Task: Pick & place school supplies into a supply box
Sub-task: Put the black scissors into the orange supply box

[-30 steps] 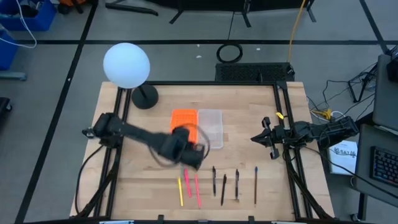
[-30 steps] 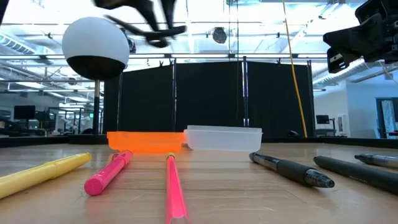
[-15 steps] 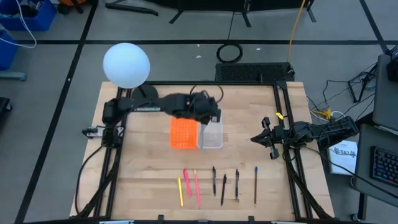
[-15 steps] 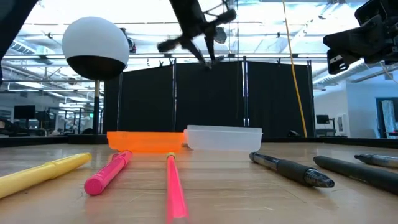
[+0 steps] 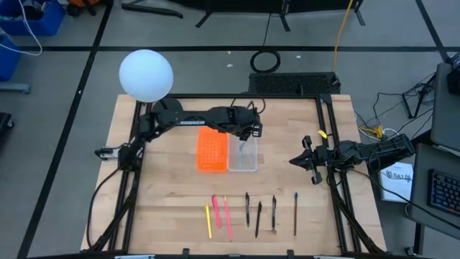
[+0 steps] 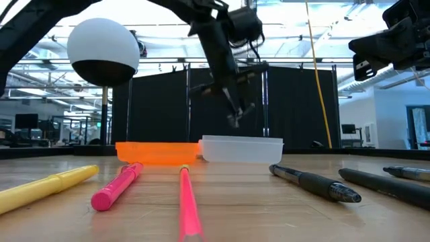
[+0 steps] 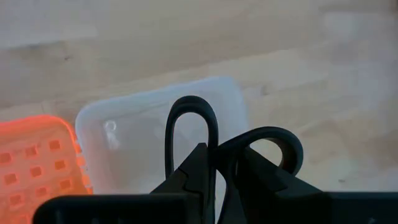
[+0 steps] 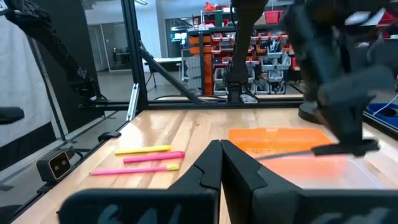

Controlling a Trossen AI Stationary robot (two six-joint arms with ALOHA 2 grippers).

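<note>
Both arms are dark, nearly black, built of slim tube-like links with bulkier blocks at the joints. The left arm (image 5: 190, 121) ends in a chunky black wrist block just behind its claw (image 5: 246, 138), with thin black cables looping above that block. The right arm (image 5: 366, 152) is the same dark make, with a small yellow tag on the frame rail beside it. Each claw's two fingers (image 8: 208, 169) are matte black, flat-sided and wedge-shaped, tapering towards the tips.
</note>
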